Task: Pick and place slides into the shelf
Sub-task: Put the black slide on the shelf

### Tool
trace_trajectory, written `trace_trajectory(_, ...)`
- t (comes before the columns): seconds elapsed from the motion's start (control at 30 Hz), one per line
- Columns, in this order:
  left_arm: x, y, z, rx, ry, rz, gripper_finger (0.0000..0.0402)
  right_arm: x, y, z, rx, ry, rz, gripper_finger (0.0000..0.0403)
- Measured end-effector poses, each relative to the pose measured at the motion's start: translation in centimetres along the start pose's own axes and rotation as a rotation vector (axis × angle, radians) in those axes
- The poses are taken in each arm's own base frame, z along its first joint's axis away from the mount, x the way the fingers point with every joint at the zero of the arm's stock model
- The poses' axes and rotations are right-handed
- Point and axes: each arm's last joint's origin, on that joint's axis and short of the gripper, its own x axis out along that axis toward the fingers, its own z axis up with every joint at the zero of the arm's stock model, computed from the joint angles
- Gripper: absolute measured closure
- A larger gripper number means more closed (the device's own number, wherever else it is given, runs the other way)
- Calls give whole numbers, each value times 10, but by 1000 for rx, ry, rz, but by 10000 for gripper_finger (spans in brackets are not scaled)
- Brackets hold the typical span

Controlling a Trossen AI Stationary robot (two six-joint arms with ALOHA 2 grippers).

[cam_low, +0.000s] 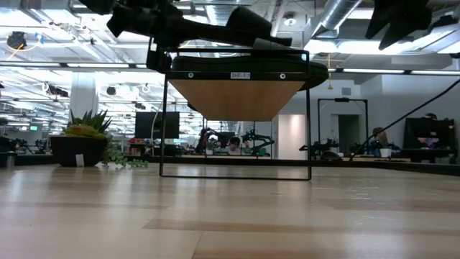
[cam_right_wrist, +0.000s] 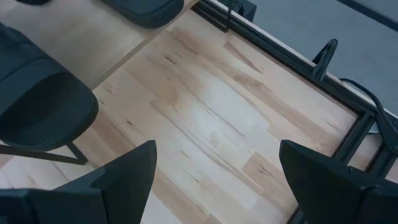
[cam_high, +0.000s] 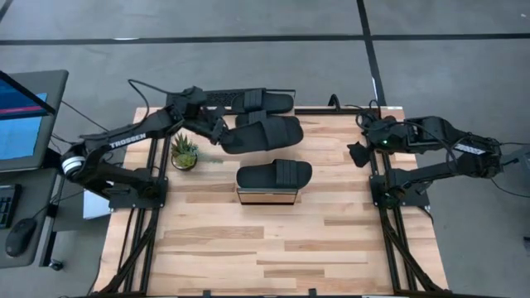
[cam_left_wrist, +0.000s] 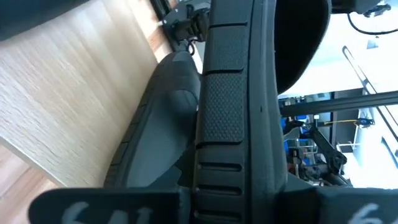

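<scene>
Three black slides show. One slide lies sole down on the shelf, whose wood top sits on a thin metal frame. Another slide lies at the table's far edge. A third slide is in the air just beyond the shelf, high above it in the low view. My left gripper is shut on that slide's left end. My right gripper hangs open above the table's right side, holding nothing. My left gripper pinches the held slide at its left end between both fingers, reaching in level from the table's left, along the slide's length. In the wrist view the sole's ribbed surface runs out from between the fingers. The slide is lifted clear and tilted.
A small potted plant stands on the table left of the shelf, under the left arm. Bare wood tabletop lies on the near side of the shelf. Black frame rails run along both side edges.
</scene>
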Motion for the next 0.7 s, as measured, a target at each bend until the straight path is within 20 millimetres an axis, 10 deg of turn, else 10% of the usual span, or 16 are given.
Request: trace_trajectory(0.7, 19, 25, 11, 114, -17, 95, 360, -1, 0, 0, 5, 3, 10, 72)
